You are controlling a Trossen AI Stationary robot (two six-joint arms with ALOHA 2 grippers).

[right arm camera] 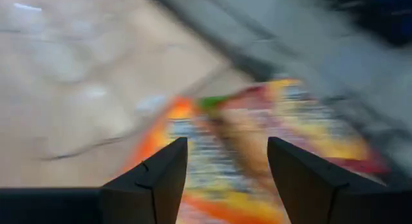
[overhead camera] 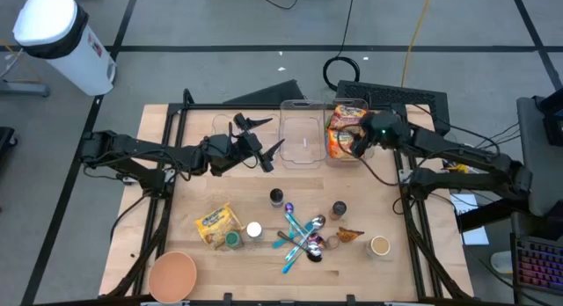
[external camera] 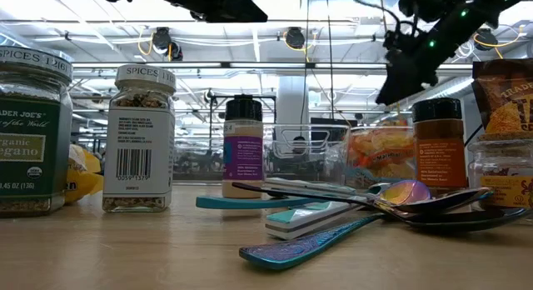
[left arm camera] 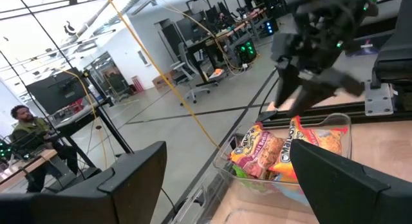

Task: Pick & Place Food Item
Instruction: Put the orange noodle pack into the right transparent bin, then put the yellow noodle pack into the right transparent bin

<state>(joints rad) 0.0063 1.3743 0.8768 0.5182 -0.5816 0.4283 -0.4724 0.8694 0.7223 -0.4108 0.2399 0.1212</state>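
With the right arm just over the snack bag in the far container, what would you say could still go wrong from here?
1. The right gripper hangs open right above the orange snack bag, which stands tall in the clear container; it may tip out or get snagged as the arm lifts.
2. The left gripper waits open beside the empty container, close enough that the arms might cross.

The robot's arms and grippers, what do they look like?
Both arms are dark, near black, built of slim jointed segments with black cables running along them. The left gripper ends in two flat, pointed dark fingers, broad and wedge-shaped up close. The right gripper has matching dark fingers, and small green lights glow at its wrist.
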